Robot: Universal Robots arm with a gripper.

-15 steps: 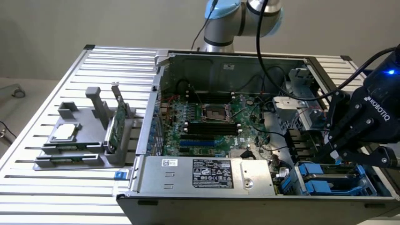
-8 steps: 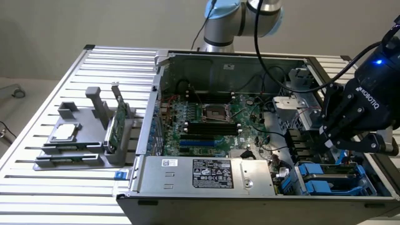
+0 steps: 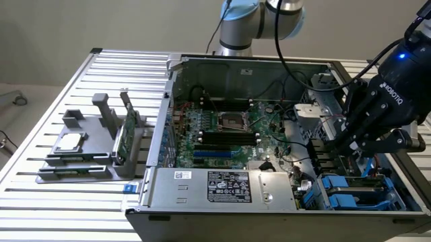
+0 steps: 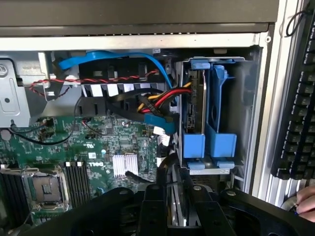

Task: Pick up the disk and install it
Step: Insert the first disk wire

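Inside the computer case (image 3: 202,75), gripper (image 3: 346,146) beside blue drive bays (image 4: 211,123), cables (image 4: 157,101) alongside, jaws' state unclear.

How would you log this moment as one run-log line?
tool | inside open computer case | close above blue drive cage | motherboard alongside

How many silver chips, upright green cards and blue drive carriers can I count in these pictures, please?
Silver square chip: 1
Upright green card: 1
Blue drive carriers: 2
Total: 4
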